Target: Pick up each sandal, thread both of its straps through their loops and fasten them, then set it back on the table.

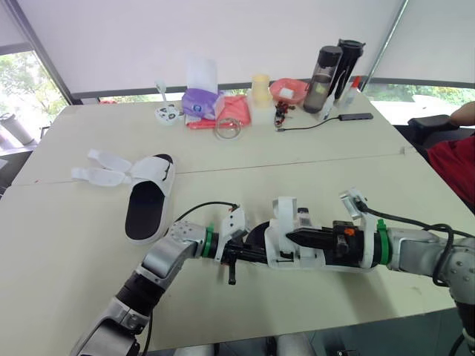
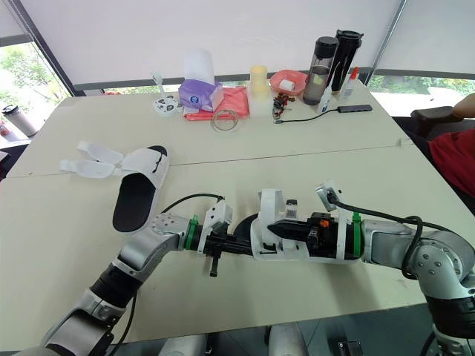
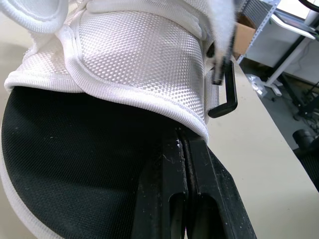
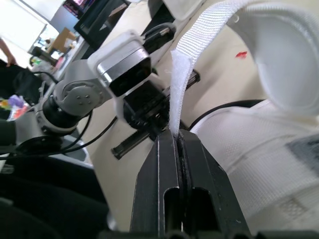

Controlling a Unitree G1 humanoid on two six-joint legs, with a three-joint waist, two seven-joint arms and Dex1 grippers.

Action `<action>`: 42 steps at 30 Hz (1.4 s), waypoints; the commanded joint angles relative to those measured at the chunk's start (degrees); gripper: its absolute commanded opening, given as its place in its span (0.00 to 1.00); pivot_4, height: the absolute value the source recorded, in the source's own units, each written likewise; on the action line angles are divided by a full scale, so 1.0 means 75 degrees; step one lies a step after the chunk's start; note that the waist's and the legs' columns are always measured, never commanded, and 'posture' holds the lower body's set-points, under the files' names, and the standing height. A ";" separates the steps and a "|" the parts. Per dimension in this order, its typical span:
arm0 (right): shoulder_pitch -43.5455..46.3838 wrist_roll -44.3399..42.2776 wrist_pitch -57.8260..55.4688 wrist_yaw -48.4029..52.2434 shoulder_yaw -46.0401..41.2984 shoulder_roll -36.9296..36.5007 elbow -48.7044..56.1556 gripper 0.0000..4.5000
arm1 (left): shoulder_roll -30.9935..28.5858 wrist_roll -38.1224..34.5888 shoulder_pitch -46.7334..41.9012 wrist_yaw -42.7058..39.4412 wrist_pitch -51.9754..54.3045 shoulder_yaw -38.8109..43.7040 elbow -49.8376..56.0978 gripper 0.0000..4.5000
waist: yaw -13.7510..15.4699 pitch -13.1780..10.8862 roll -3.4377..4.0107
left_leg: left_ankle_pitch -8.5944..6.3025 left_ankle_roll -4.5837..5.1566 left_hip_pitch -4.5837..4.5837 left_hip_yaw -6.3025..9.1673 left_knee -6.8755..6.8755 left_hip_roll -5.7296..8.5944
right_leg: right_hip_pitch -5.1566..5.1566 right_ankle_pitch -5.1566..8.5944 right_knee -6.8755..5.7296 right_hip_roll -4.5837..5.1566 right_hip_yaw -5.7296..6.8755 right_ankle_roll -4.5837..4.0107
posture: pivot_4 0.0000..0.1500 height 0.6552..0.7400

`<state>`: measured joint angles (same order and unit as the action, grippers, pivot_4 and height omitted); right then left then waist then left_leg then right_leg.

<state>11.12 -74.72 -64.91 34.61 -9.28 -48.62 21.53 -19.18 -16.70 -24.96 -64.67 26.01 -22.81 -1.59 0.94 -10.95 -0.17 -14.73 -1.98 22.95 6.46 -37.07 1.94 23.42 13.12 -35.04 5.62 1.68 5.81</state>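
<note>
Closest to my head camera, my left tool [image 1: 250, 255] and right tool [image 1: 295, 238] meet low over the near part of the bench [image 1: 349, 185], with 1 sandal [image 1: 279, 258] between them. I cannot tell whether its sole touches the bench. The other sandal [image 1: 148, 199] lies flat on the bench, well apart on my left, black footbed up, its 2 open straps [image 1: 104, 167] spread out to the side. Bottles [image 1: 334, 67] and a pink cloth [image 1: 230, 111] stand along the far edge, and a person's red sleeve [image 1: 454, 167] shows at the right.

From the left wrist, my left tool's fingers [image 3: 164, 199] are pressed together, their tips over the black footbed [image 3: 75, 164] at the edge of the white mesh upper [image 3: 139, 64]. Beside that upper sits a black loop [image 3: 225, 94].

From the right wrist, my right tool's fingers [image 4: 167, 189] are squeezed narrow on a white strap [image 4: 199, 55], which rises from between them and arches over the sandal's upper. My left arm's camera housing [image 4: 124, 62] sits just beyond the strap.
</note>
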 commanded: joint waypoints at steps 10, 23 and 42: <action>0.0023 0.0586 0.0137 0.0246 0.0047 0.0144 0.0051 0.00 | -0.0045 0.0138 0.0103 0.0197 0.0116 -0.0051 -0.0015 0.00 | -0.0003 0.0000 0.0000 | 0.0000 0.0000 -0.0001 0.0000 0.0000 0.0001 | 0.0000 0.0002 -0.0001 0.0000 0.0000 0.0005 | 1.00 1.00; 0.0240 0.0883 0.0166 0.0273 0.0072 0.0523 0.0000 0.00 | -0.0026 0.0131 0.0129 0.0239 0.0133 -0.0041 -0.0020 0.00 | -0.0009 0.0001 0.0001 | 0.0000 0.0000 -0.0001 0.0000 0.0000 0.0002 | 0.0000 0.0002 -0.0001 0.0000 0.0000 0.0005 | 1.00 1.00; 0.0205 0.0533 -0.0299 0.0478 -0.0214 0.0566 -0.0095 0.00 | -0.0025 0.0145 0.0114 0.0285 0.0099 -0.0028 -0.0060 0.00 | -0.0008 0.0001 0.0002 | 0.0000 0.0000 -0.0002 0.0003 -0.0004 0.0003 | -0.0002 0.0001 -0.0006 0.0000 0.0000 0.0004 | 1.00 1.00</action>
<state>11.58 -68.24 -66.90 38.61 -8.65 -44.77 20.64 -19.19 -16.75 -24.80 -63.96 26.01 -22.80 -1.38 0.88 -10.95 -0.16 -14.73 -1.98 22.94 6.48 -37.10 1.97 23.41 13.13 -35.09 5.62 1.67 5.85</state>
